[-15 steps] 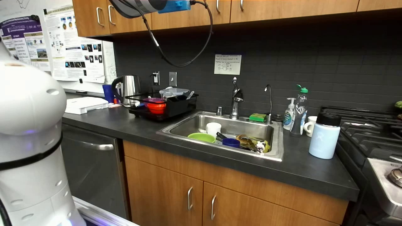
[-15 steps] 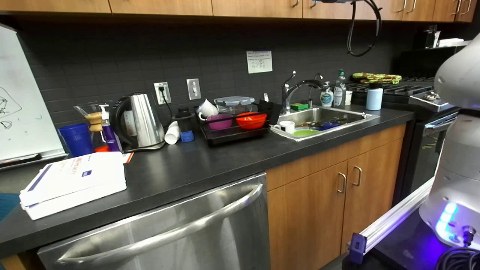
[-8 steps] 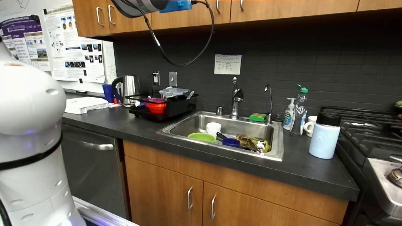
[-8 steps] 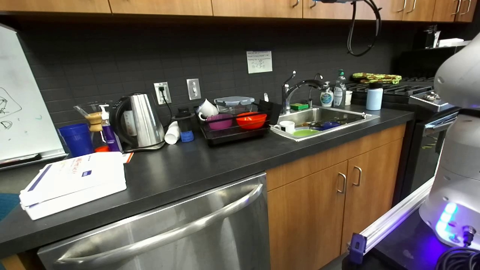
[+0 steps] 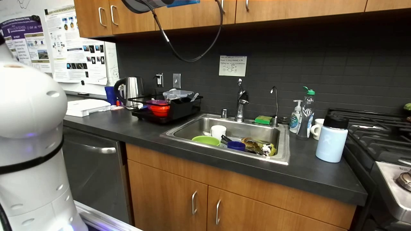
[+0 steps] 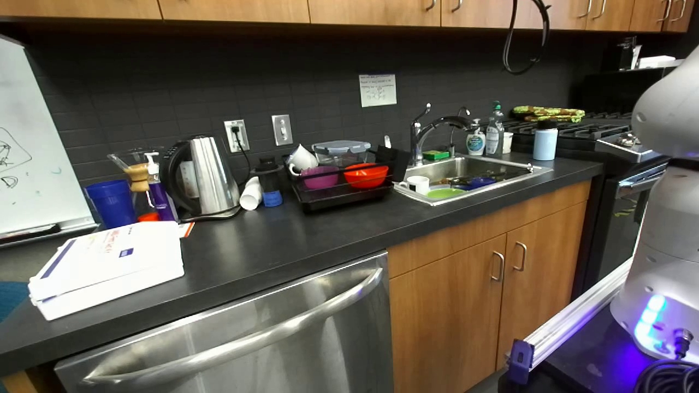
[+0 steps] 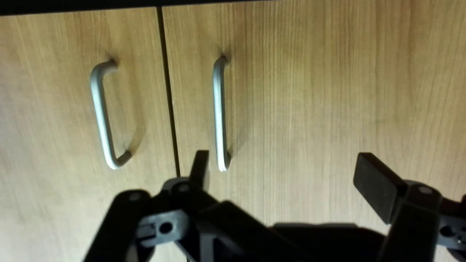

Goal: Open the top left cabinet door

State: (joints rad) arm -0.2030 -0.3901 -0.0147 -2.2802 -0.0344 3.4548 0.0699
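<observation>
The wrist view stands upside down, with the cabinet's lower edge at its top. The top left cabinet door is flat honey-brown wood and shut. Its vertical silver bar handle is near the seam. The door shows in both exterior views, its upper part cut off. My gripper is open and empty in front of this door. The handle's end lies just inside the left finger in the picture; no contact shows. The gripper is out of the exterior views, above their top edge.
The neighbouring door has its own handle across the seam. The arm's loose cable hangs below the cabinets. Below are the sink, faucet, dish rack and kettle.
The arm's end has moved up, and in an exterior view also a little to the right. Its blue part and hanging cable are higher. The doors have not moved.
</observation>
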